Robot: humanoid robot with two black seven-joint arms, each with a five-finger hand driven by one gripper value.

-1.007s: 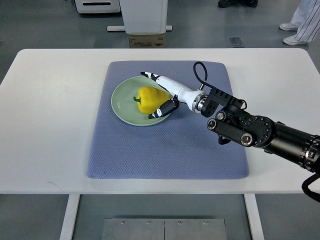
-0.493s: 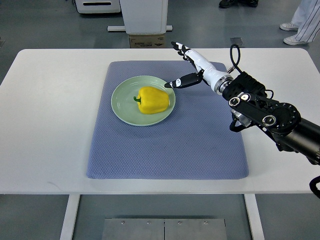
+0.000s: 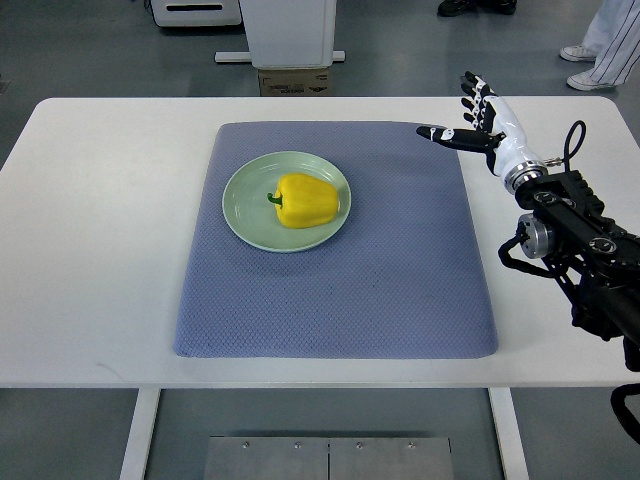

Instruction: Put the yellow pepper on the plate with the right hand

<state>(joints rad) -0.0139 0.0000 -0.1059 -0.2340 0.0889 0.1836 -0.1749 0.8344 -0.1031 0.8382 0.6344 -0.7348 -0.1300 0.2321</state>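
The yellow pepper point(image 3: 304, 200) lies on its side on the pale green plate point(image 3: 243, 213), green stem pointing left. The plate sits on the upper left part of a blue-grey mat point(image 3: 340, 280). My right hand point(image 3: 466, 118) is open and empty, fingers spread, above the mat's far right corner, well to the right of the plate. Its arm point(image 3: 575, 250) comes in from the right edge. The left arm does not show.
The white table point(image 3: 90, 220) carries the mat. Beyond its far edge stand a white pedestal base point(image 3: 288, 35) and a cardboard box point(image 3: 294, 82). A person's shoes and trouser legs point(image 3: 600, 50) show at the top right.
My right hand has drawn back to the right and away, from the plate to the mat's far right corner. The pepper stays on the plate.
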